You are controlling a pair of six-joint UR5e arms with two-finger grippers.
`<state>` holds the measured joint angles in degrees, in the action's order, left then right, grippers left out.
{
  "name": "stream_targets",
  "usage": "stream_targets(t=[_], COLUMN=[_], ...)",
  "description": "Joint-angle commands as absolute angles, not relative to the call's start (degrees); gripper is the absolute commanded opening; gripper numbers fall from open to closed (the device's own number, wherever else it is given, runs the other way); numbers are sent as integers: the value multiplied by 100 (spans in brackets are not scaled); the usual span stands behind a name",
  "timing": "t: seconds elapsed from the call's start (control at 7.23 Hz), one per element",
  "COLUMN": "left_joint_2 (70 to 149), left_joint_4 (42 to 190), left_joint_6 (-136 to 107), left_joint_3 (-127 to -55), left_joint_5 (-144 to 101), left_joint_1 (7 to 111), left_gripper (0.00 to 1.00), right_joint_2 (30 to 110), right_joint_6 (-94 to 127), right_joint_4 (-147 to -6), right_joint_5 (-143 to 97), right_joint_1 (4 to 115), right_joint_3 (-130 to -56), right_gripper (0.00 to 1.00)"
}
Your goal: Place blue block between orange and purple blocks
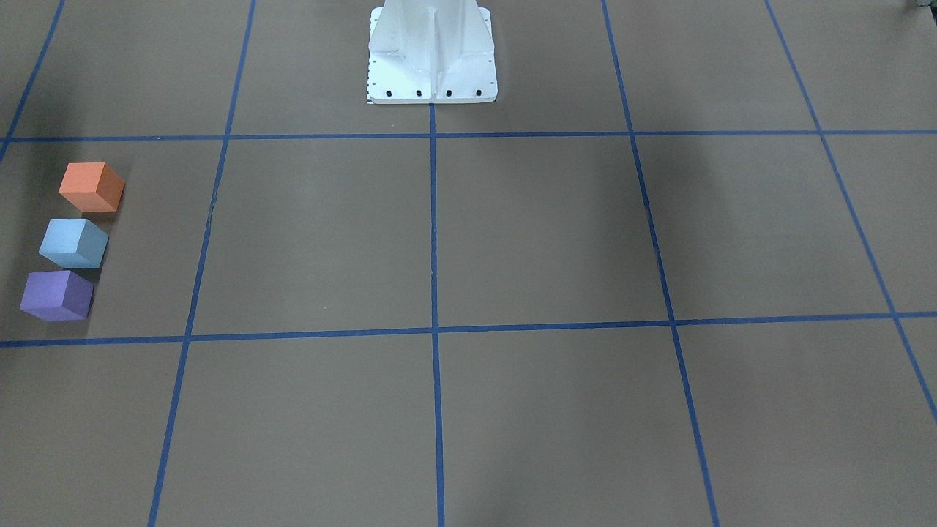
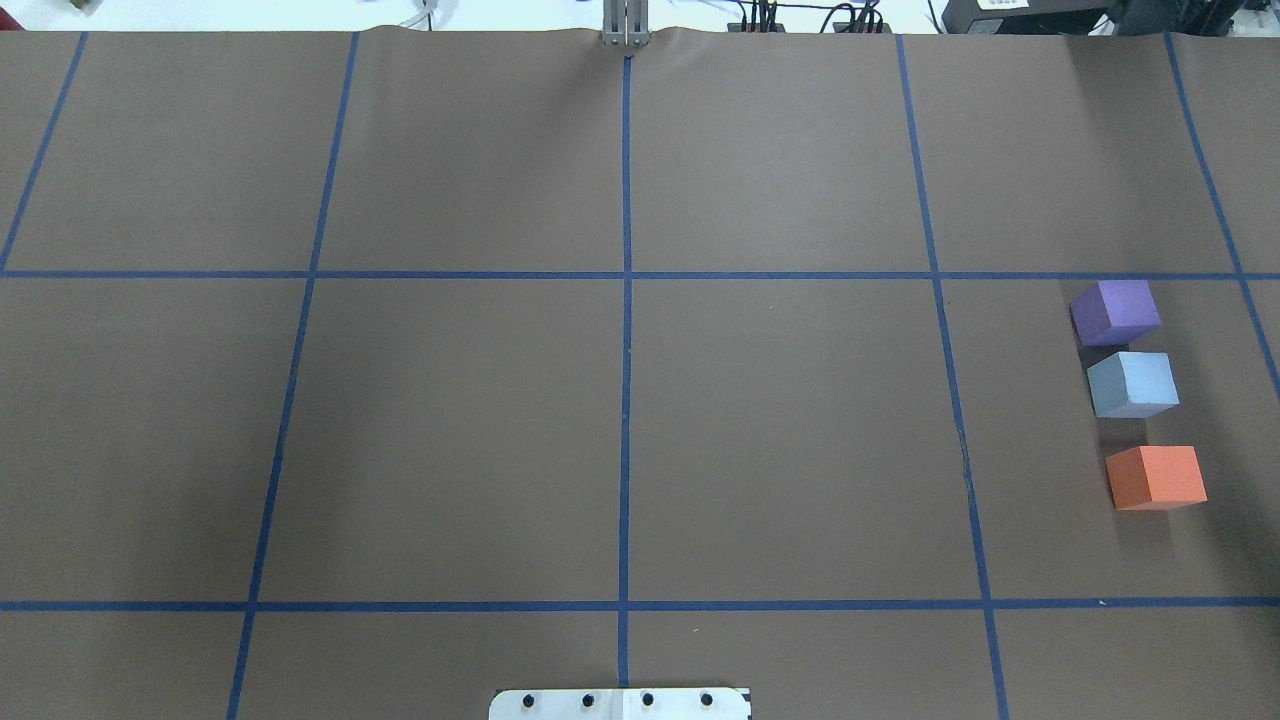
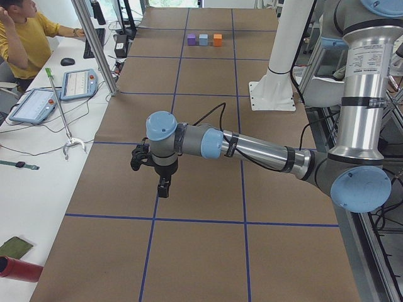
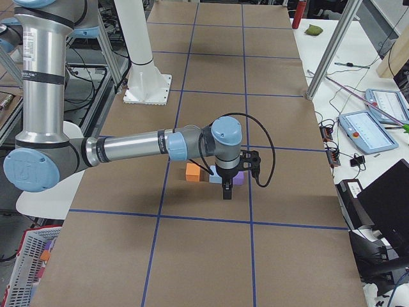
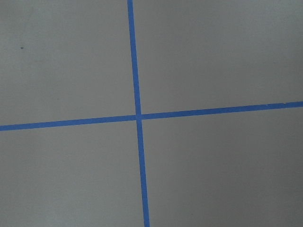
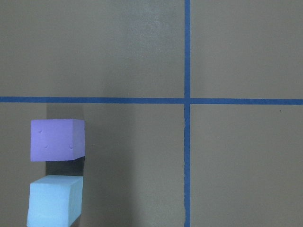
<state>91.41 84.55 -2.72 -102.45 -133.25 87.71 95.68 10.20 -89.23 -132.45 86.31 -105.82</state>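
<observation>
The orange block (image 1: 91, 187), light blue block (image 1: 73, 243) and purple block (image 1: 57, 295) stand in a row on the brown table, the blue one in the middle, apart from both. The row shows in the overhead view at the right edge: purple (image 2: 1115, 312), blue (image 2: 1132, 384), orange (image 2: 1155, 477). The right wrist view shows the purple block (image 6: 57, 140) and blue block (image 6: 54, 201) from high up. My right gripper (image 4: 227, 192) hangs above the table near the row; I cannot tell if it is open. My left gripper (image 3: 162, 187) hangs over the table's other end; I cannot tell if it is open.
Blue tape lines (image 2: 626, 300) divide the table into squares. The white robot base (image 1: 432, 58) stands at the table's edge. An operator (image 3: 25, 38) sits at a side bench with tablets (image 3: 79, 83), beyond metal posts (image 3: 94, 47).
</observation>
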Motion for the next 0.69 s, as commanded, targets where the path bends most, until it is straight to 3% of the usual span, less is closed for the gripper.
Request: stream_targets(t=[0.0, 0.55], left_joint_2=[9149, 9149], left_joint_4=[8455, 8464], left_joint_6=[-281, -273], left_joint_3=[-10248, -10283], left_joint_5=[-13316, -13272], left_joint_1=[8771, 8771], left_gripper=[100, 100], right_joint_2=[9563, 9571], right_joint_6=[1020, 1020], right_joint_4=[-8921, -8921], right_joint_5=[-13245, -13245], right_joint_1=[8631, 8631], right_joint_3=[-10582, -10573], right_gripper=[100, 100])
